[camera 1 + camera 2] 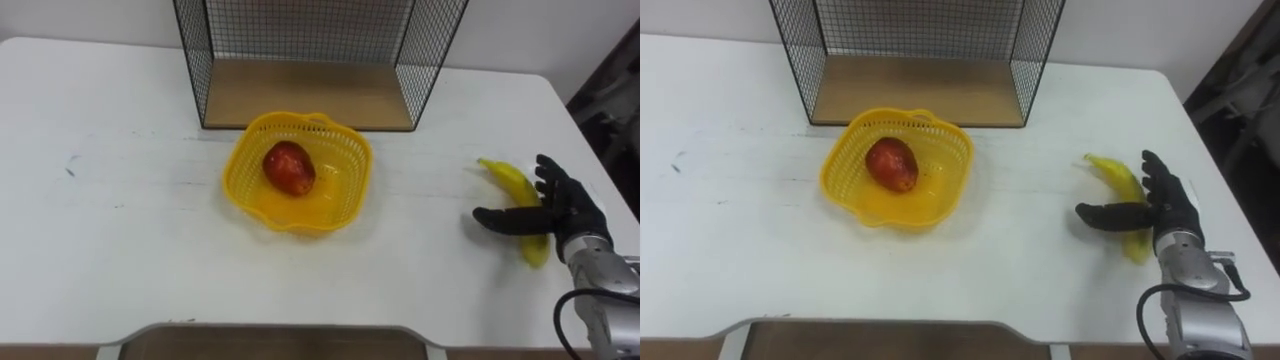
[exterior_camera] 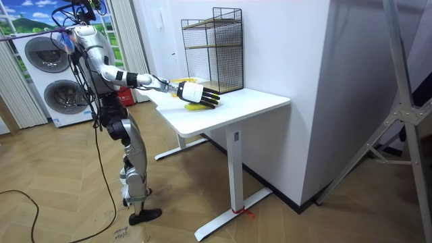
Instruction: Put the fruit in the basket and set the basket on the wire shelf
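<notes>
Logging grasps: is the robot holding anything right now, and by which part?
Nothing is gripped. The right hand is open over the near half of the banana, fingers straight and thumb spread to the side.

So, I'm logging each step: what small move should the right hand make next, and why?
Probably curl the right hand round the curved yellow banana: the open hand is over it on the white table, fingers spread, while the red fruit already lies in the yellow plastic basket.

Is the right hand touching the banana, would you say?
Cannot tell. In both eye views the open right hand overlaps the banana; neither shows contact or a gap plainly.
</notes>
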Motion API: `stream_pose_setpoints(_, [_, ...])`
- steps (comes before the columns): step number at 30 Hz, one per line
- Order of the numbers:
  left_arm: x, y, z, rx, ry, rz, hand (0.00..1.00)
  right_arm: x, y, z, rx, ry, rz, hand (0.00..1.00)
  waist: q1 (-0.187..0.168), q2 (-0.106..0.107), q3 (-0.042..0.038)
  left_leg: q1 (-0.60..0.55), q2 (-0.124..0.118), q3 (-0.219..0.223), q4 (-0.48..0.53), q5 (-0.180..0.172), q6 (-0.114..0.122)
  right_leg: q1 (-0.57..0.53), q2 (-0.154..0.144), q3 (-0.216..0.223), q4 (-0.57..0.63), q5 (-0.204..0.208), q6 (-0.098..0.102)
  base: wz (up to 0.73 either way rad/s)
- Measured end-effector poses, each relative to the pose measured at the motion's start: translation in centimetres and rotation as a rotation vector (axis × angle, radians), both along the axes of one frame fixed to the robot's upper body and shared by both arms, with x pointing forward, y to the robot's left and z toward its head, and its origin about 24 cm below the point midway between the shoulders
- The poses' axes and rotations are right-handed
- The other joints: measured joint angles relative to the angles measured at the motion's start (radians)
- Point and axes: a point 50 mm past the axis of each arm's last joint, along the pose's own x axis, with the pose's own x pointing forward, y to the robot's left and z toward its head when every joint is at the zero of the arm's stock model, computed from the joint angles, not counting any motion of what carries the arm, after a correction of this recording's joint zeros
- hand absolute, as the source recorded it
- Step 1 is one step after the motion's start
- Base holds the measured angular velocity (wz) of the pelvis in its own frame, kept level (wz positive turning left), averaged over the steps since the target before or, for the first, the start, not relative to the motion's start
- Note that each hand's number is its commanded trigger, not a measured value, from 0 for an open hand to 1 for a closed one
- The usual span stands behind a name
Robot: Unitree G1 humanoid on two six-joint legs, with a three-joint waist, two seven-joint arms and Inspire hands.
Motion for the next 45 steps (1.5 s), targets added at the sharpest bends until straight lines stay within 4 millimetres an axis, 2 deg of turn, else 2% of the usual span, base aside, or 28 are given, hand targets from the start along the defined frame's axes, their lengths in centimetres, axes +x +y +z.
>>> stream_pose_setpoints(13, [0.0,0.0,0.0,0.0,0.0,0.001,0.0,0.0,0.0,-0.1,0.001,0.007,0.006,0.0,0.0,-0.001,0.001,0.002,0.0,-0.004,0.002,0.0,0.0,0.011,-0.001,-0.006,-0.001,0.0,0.0,0.0])
stream_pose_setpoints(18, [-0.1,0.0,0.0,0.0,0.002,0.008,0.0,-0.3,-0.3,-0.4,-0.008,0.028,0.004,0.0,-0.008,-0.001,0.0025,0.001,0.0,-0.02,0.007,0.0,0.0,0.025,-0.004,-0.024,-0.011,-0.001,0.0,0.09])
stream_pose_setpoints(19, [-0.1,0.0,0.0,0.002,0.004,0.01,0.0,-0.3,-0.3,-0.5,-0.014,0.033,0.005,0.1,-0.011,-0.001,0.0025,0.001,0.0,-0.028,0.008,0.0,0.0,0.031,-0.005,-0.03,-0.018,0.0,0.0,0.24])
stream_pose_setpoints(20, [-0.2,0.0,0.0,0.005,0.006,0.012,0.0,-0.3,-0.3,-0.6,-0.022,0.042,0.006,0.63,-0.02,0.001,0.0028,0.002,0.0,-0.03,0.012,0.0,0.0,0.031,-0.006,-0.035,-0.018,-0.002,0.002,0.19])
stream_pose_setpoints(21, [-0.3,0.0,0.0,0.005,0.008,0.013,0.0,-0.4,-0.4,-0.7,-0.027,0.047,0.006,0.75,-0.021,0.001,0.0026,0.003,0.0,-0.03,0.013,0.0,0.0,0.031,-0.007,-0.037,-0.018,-0.004,0.002,0.12])
stream_pose_setpoints(22, [-0.3,0.0,0.0,0.005,0.008,0.013,0.0,-0.4,-0.4,-0.7,-0.029,0.048,0.006,1.0,-0.022,0.002,0.0024,0.003,0.0,-0.032,0.014,0.0,0.0,0.032,-0.008,-0.038,-0.018,-0.004,0.002,0.05])
stream_pose_setpoints(29, [0.0,0.0,0.0,0.004,0.005,0.004,0.0,0.2,-1.7,-0.1,-0.181,0.1,0.016,1.0,-0.025,0.006,-0.0008,0.0,-0.001,-0.03,0.015,0.0,0.0,0.03,-0.008,-0.044,-0.015,-0.004,0.002,0.01])
stream_pose_setpoints(32, [-0.1,0.0,0.0,0.005,0.013,0.006,0.0,0.1,-2.0,0.0,-0.232,0.123,0.024,1.0,-0.023,0.001,-0.005,-0.001,-0.001,-0.03,0.013,0.0,0.0,0.031,-0.007,-0.044,-0.014,-0.004,0.001,0.0])
stream_pose_setpoints(37, [-0.2,0.1,0.0,0.009,0.021,0.011,0.0,0.0,-2.1,0.0,-0.24,0.132,0.026,1.0,-0.023,-0.006,-0.0072,-0.006,0.0,-0.03,0.014,0.0,0.0,0.03,-0.007,-0.044,-0.008,-0.004,0.001,0.0])
stream_pose_setpoints(45, [-0.1,0.2,0.0,0.003,0.027,0.011,0.0,-0.2,-2.1,-0.6,-0.218,0.173,0.037,1.0,-0.02,-0.021,-0.0002,-0.006,-0.001,-0.029,0.017,0.0,0.0,0.029,-0.007,-0.039,-0.004,-0.005,0.001,0.0])
